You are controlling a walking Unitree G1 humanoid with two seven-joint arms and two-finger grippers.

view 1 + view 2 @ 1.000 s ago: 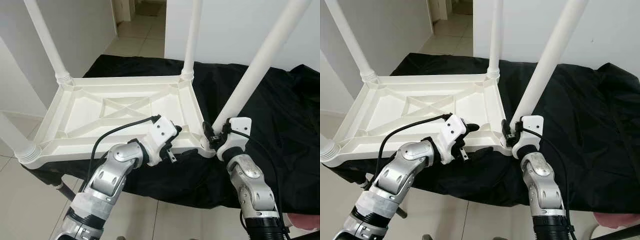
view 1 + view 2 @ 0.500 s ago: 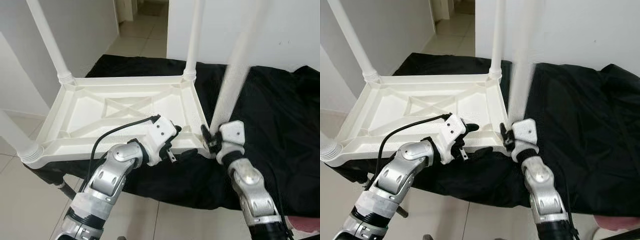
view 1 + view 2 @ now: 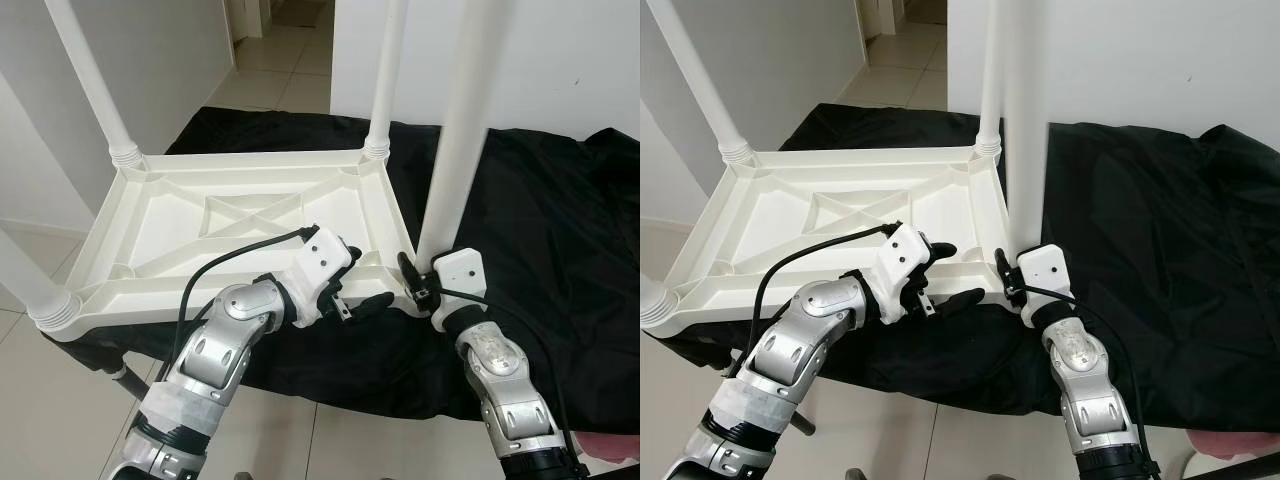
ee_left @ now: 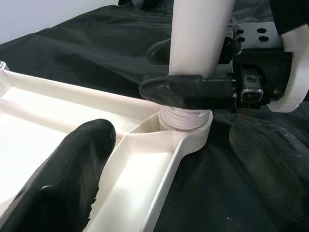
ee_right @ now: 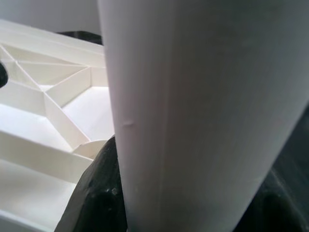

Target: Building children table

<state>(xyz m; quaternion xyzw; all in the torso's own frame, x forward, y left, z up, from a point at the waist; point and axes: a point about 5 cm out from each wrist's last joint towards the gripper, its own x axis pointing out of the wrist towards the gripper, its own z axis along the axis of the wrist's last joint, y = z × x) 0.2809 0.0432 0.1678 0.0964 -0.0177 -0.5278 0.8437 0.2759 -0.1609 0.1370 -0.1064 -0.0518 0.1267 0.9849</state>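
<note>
A white plastic table top [image 3: 240, 215] lies upside down on a black cloth. Three white legs stand in its corners: far left [image 3: 95, 85], far right [image 3: 385, 70] and near left [image 3: 25, 275]. The fourth leg [image 3: 455, 150] stands upright at the near right corner socket [image 4: 186, 121]. My right gripper [image 3: 422, 278] is shut on this leg just above the socket. My left gripper [image 3: 952, 274] is open and straddles the table top's near rim, one finger [image 4: 72, 169] over the inside, the other [image 4: 270, 169] over the cloth.
The black cloth [image 3: 540, 250] covers the low surface and hangs over its near edge. Tiled floor [image 3: 40, 400] lies in front and to the left. White walls stand behind, with a doorway [image 3: 285, 40] at the back. Something pink [image 3: 610, 445] shows at the bottom right.
The near right leg leaned to the right a second ago; my right gripper has swung it upright over the corner socket. The left arm has hardly moved.
</note>
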